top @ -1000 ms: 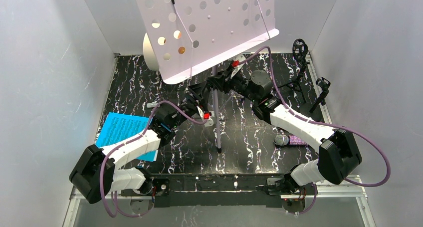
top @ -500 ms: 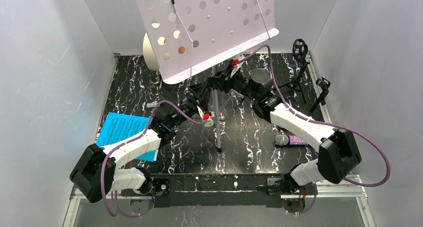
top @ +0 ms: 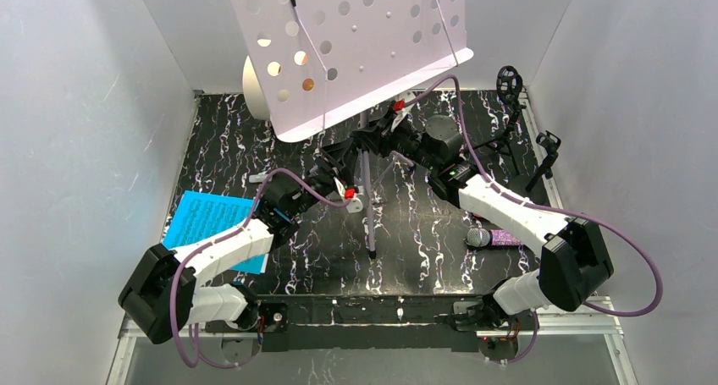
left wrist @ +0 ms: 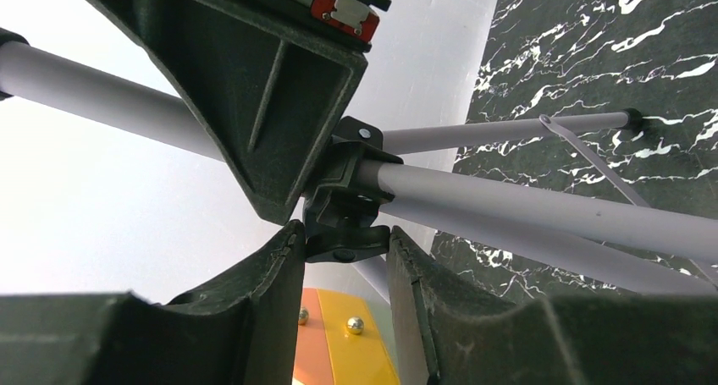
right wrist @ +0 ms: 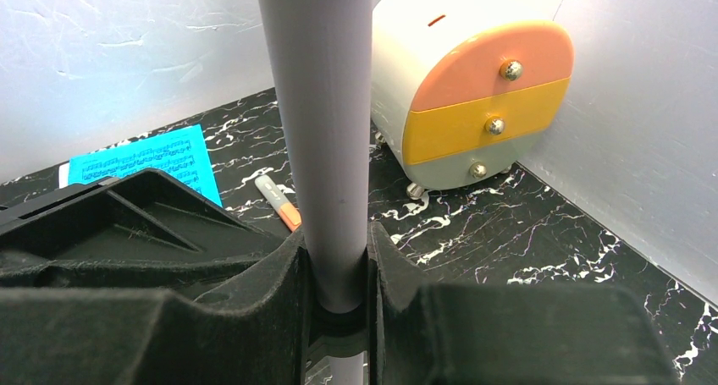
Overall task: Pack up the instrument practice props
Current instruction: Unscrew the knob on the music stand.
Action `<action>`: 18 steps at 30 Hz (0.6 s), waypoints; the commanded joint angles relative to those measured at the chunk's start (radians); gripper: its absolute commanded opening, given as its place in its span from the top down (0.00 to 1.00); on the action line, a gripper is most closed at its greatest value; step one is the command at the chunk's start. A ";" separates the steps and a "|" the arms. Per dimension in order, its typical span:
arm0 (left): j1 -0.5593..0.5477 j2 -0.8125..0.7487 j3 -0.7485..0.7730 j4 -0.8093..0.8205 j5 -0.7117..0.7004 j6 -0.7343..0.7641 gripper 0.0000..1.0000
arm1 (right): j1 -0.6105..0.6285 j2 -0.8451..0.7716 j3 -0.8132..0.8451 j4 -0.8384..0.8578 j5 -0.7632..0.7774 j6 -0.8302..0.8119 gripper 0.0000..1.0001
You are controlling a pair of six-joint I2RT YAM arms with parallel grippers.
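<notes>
The lilac perforated music rack (top: 356, 38) stands at the back centre on its tripod legs (top: 370, 224). My right gripper (top: 368, 140) is shut on its pole (right wrist: 322, 106), and the right wrist view shows the right gripper (right wrist: 336, 292) with both fingers pressed against the tube. My left gripper (top: 343, 161) reaches in from the left. In the left wrist view the left gripper (left wrist: 344, 231) is shut on the black leg hub (left wrist: 343, 195), a finger touching each side. A blue sheet-music page (top: 207, 224) lies at the left. A glittery purple microphone (top: 491, 237) lies at the right, near two black mic tripods (top: 508, 89) (top: 546, 156).
The cream drum (right wrist: 466, 89) with an orange and yellow face sits at the back left corner, behind the rack. A small orange marker (right wrist: 279, 203) lies on the black marbled mat (top: 423, 224). Grey walls close in the left, right and back sides.
The left gripper's jaws have narrowed onto the black hub. Both arms and the rack stay where they were.
</notes>
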 commanded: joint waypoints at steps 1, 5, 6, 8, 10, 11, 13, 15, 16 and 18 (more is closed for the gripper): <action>-0.003 -0.020 0.025 -0.014 -0.061 -0.163 0.86 | -0.001 0.017 0.031 -0.067 -0.015 0.033 0.99; -0.003 -0.037 0.053 -0.088 -0.100 -0.330 0.98 | -0.001 0.017 0.031 -0.067 -0.015 0.033 0.99; -0.002 -0.041 0.055 -0.101 -0.104 -0.373 1.00 | 0.000 0.017 0.031 -0.066 -0.015 0.033 0.99; -0.003 -0.047 0.059 -0.128 -0.105 -0.436 1.00 | -0.002 0.017 0.031 -0.066 -0.016 0.034 0.99; -0.003 -0.050 0.066 -0.152 -0.108 -0.495 1.00 | -0.001 0.017 0.031 -0.066 -0.016 0.034 0.99; -0.003 -0.051 0.068 -0.161 -0.110 -0.523 1.00 | -0.001 0.017 0.031 -0.067 -0.017 0.034 0.99; -0.003 -0.052 0.072 -0.175 -0.127 -0.593 1.00 | 0.000 0.017 0.031 -0.067 -0.016 0.033 0.99; -0.003 -0.052 0.074 -0.185 -0.140 -0.672 1.00 | -0.001 0.017 0.031 -0.068 -0.017 0.033 0.99; -0.003 -0.050 0.074 -0.187 -0.146 -0.711 1.00 | 0.000 0.017 0.031 -0.067 -0.017 0.034 0.99; -0.002 -0.048 0.077 -0.193 -0.167 -0.810 1.00 | -0.001 0.017 0.033 -0.069 -0.018 0.036 0.99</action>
